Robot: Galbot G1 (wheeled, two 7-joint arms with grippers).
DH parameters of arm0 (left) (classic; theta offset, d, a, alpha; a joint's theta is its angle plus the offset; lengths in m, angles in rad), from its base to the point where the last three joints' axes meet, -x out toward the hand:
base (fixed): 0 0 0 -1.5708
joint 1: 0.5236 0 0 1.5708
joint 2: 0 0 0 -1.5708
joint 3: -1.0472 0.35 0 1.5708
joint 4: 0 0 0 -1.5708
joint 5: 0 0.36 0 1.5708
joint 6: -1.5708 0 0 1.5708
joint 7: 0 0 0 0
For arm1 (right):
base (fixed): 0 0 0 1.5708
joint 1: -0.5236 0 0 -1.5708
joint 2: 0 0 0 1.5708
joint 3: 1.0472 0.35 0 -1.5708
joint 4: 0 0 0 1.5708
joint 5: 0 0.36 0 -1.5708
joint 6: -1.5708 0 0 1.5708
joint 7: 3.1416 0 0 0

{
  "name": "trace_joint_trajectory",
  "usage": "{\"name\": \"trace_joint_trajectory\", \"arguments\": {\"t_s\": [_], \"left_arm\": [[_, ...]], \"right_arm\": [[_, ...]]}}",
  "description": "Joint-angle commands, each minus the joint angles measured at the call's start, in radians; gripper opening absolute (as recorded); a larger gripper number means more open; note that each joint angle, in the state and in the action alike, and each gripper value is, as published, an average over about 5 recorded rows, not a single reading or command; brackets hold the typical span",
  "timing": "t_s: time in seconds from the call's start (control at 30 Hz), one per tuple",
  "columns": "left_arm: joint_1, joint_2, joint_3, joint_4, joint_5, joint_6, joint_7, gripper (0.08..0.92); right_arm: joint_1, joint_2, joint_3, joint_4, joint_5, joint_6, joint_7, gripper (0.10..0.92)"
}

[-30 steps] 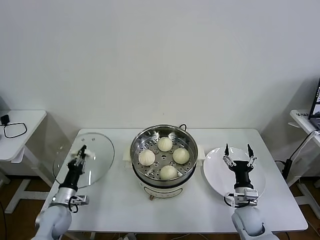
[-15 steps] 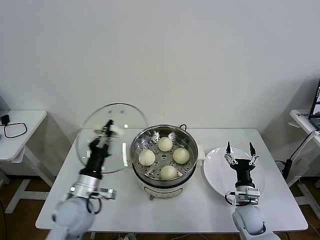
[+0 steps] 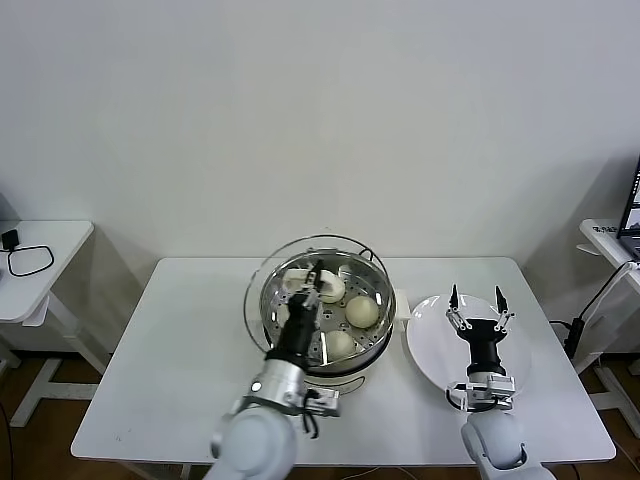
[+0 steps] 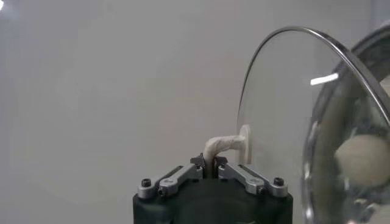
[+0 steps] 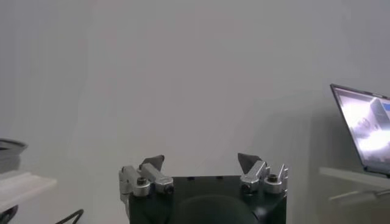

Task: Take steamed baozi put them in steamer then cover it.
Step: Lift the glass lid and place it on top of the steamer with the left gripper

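My left gripper (image 3: pixel 316 277) clamps the cover (image 3: pixel 268 300) handle over the steamer (image 3: pixel 378 325) — my right gripper (image 3: pixel 475 299) idles, fingers apart, above the plate (image 3: pixel 430 345).

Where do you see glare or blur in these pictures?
Left wrist view: a bright streak of glare on the lid, and the bun behind the glass looks soft. Head view: faint reflections on the lid held by the left gripper. Right wrist view: the laptop is blurred.
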Motion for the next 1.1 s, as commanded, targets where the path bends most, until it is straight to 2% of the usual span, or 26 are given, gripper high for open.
{"name": "trace_joint_trajectory", "arguments": {"t_s": [0.03,0.4,1.1], "left_arm": [[-0.122,-0.104,0.137,0.147,0.159,0.127,0.125,0.195],[-0.151,-0.173,0.106,0.265,0.246,0.128,0.144,0.195],[-0.129,-0.187,0.051,0.299,0.329,0.113,0.162,0.195]], "right_arm": [[0.016,0.017,-0.003,-0.032,-0.01,0.002,-0.003,0.823],[0.015,0.024,-0.001,-0.038,-0.017,0.001,-0.005,0.823],[0.015,0.022,0.002,-0.041,-0.021,0.002,-0.008,0.823]]}}
